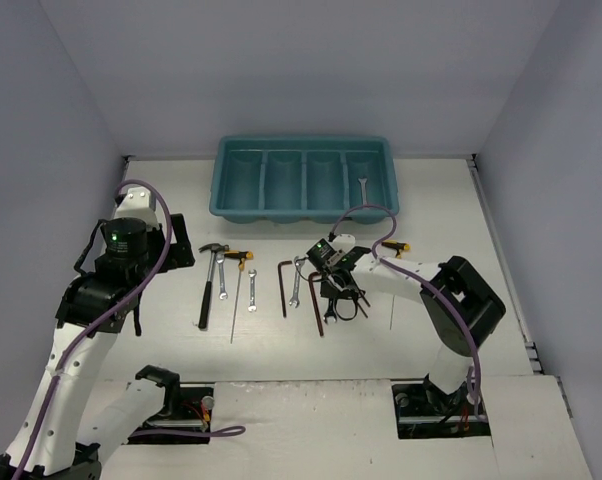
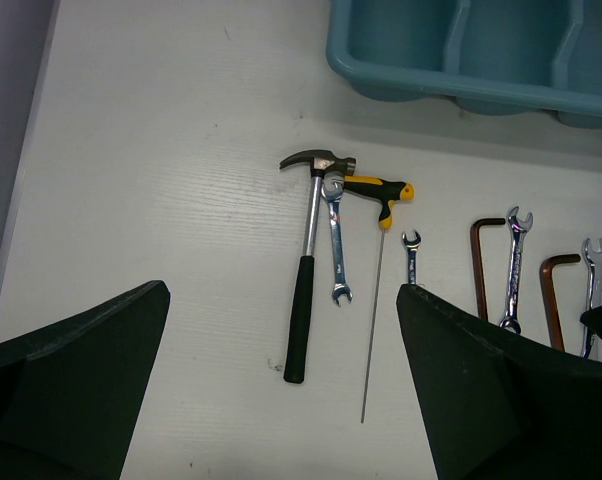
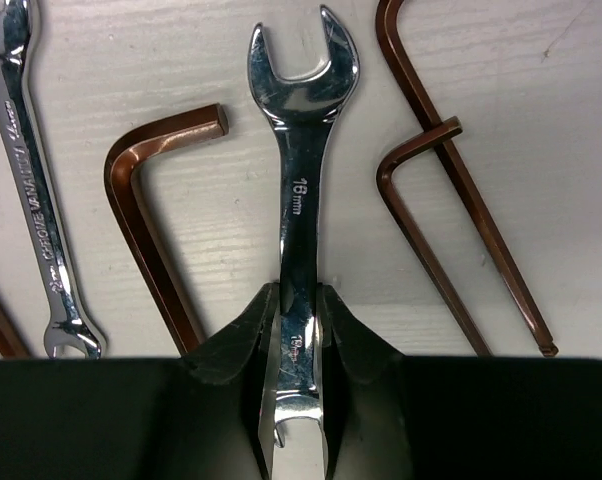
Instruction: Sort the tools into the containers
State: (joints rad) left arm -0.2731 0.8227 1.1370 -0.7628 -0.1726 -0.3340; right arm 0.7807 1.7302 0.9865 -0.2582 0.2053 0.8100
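Observation:
My right gripper (image 3: 299,320) is shut on the shaft of a silver wrench (image 3: 301,180) marked 16mm, low at the table among the tools (image 1: 333,290). I cannot tell whether the wrench is lifted. Dark reddish-brown hex keys lie on its left (image 3: 146,200) and right (image 3: 451,200). My left gripper (image 2: 281,400) is open and empty, above the table short of the hammer (image 2: 306,290). Beside the hammer lie a wrench (image 2: 335,240) and a yellow-black T-handle driver (image 2: 376,200). The teal tray (image 1: 281,213) stands at the back with one wrench (image 1: 362,190) in its rightmost compartment.
Another wrench (image 3: 31,170) lies left of the held one. A second driver's yellow handle (image 1: 396,248) shows behind the right arm. More tools lie in a row: a small wrench (image 2: 411,255), a hex key (image 2: 478,260) and a wrench (image 2: 513,265). Walls enclose the table.

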